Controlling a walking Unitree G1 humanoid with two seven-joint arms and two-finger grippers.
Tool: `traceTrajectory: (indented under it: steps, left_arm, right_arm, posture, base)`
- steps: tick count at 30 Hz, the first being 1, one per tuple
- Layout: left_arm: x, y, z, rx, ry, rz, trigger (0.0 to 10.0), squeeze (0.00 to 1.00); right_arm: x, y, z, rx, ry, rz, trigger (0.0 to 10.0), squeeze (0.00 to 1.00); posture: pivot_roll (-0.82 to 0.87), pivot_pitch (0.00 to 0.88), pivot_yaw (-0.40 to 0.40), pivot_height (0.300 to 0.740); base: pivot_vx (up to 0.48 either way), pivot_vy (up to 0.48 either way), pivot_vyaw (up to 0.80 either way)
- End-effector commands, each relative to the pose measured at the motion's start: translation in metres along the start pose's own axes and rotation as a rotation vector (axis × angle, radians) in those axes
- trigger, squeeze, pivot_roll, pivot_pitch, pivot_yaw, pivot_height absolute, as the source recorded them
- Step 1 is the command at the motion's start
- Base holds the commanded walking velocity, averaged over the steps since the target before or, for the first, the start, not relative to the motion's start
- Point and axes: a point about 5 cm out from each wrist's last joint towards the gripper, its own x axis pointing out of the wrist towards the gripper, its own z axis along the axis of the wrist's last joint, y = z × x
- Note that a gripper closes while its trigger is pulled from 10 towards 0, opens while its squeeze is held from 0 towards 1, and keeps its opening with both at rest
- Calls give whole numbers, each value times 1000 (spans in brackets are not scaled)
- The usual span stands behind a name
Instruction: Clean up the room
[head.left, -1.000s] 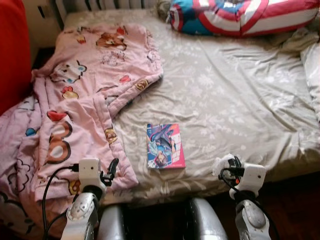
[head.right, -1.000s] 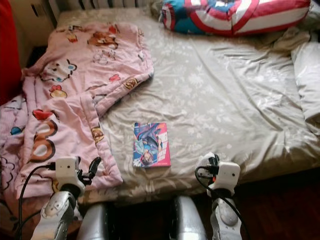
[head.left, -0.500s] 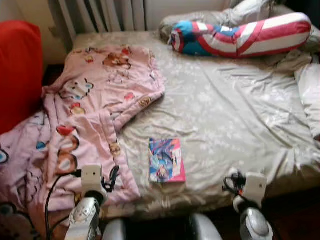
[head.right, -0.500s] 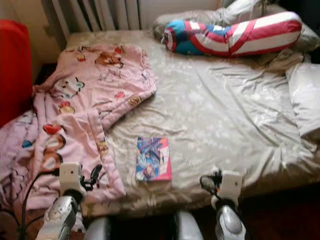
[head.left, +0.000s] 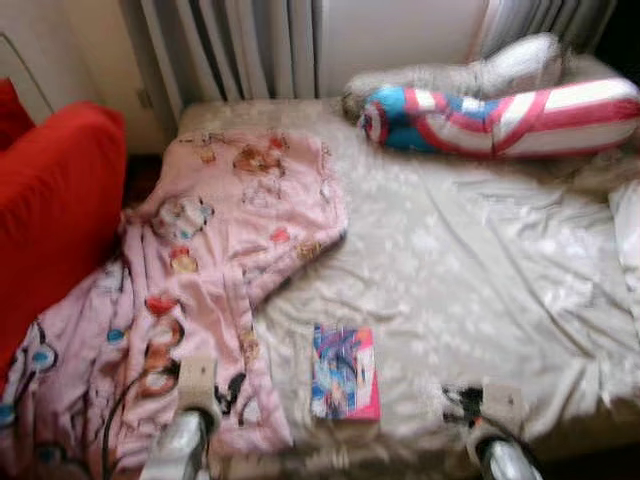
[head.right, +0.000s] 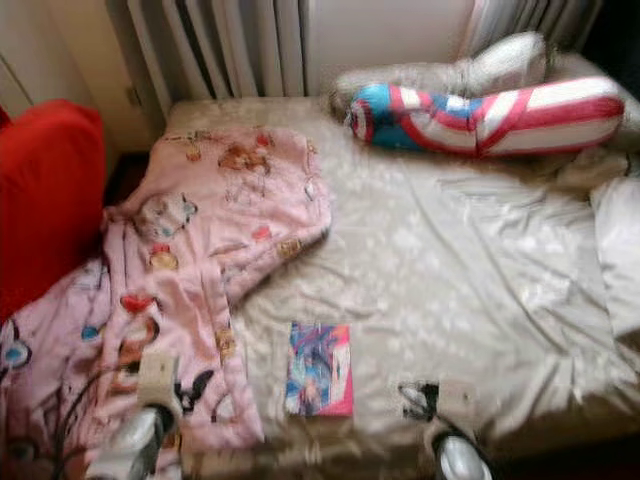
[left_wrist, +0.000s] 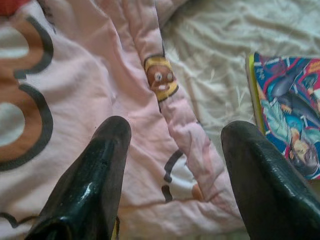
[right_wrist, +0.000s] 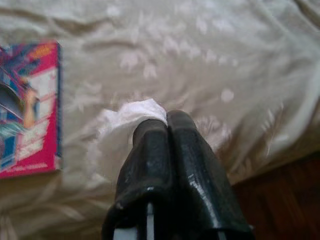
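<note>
Left eye view, going from the left edge of the bed across: a soft pink cartoon-print blanket lies crumpled over the left side and spills off the near left corner; it looks light and limp, so it would sag and drag, and is best gathered at a hem or a thick fold. The left pincer hovers over its near edge, released, fingers spread wide with nothing between them. Just beside the blanket's hem, near the bed's front edge, lies a slim book with a bright pink and blue illustrated cover. It is flat, stiff and probably glossy, so it may slip on the sheet; taking it by its near short edge or spine seems safest. Further right, by the front edge, the right pincer is clenched on a small crumpled white tissue, weightless and easily torn. At the far right corner rests a long red, white and blue striped pillow.
</note>
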Motion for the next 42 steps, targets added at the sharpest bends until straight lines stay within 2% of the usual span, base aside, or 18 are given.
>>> traceTrajectory:
  steps: [1,2,4,5,12,16,23,42]
  left_arm:
    - [-3,0,-13,13,72,3,10000,0]
    - [-6,1,-23,18,124,10,10000,0]
    - [-7,2,-27,21,142,11,10000,0]
    - [-10,4,-35,30,181,19,10000,0]
    - [-24,13,-61,58,303,44,10000,0]
    - [-31,12,-72,72,351,42,10000,0]
    - [-32,7,-76,66,368,34,10000,0]
    - [-33,14,-76,38,372,61,10000,0]
  right_arm:
    - [-5,-8,-14,3,69,-33,10000,0]
    - [-8,-9,-25,-2,121,-43,10000,0]
    - [-10,-9,-29,-5,138,-46,10000,0]
    - [-12,-8,-35,-4,167,-55,10000,0]
    - [-17,5,-49,43,227,-23,10000,0]
    - [-20,10,-55,49,256,5,10000,0]
    - [-25,11,-64,46,286,5,10000,0]
    - [-26,11,-67,27,303,17,10000,0]
  posture:
    - [-94,40,-40,740]
    - [-98,41,-37,740]
    - [-99,42,-37,740]
    - [-99,43,-34,740]
    - [-104,43,-13,740]
    - [-108,41,-7,740]
    - [-112,36,-1,740]
    - [-112,12,-5,740]
  base:
    - [0,0,0]
    - [0,0,0]
    - [0,0,0]
    - [0,0,0]
    - [0,0,0]
    - [0,0,0]
    - [0,0,0]
    - [0,0,0]
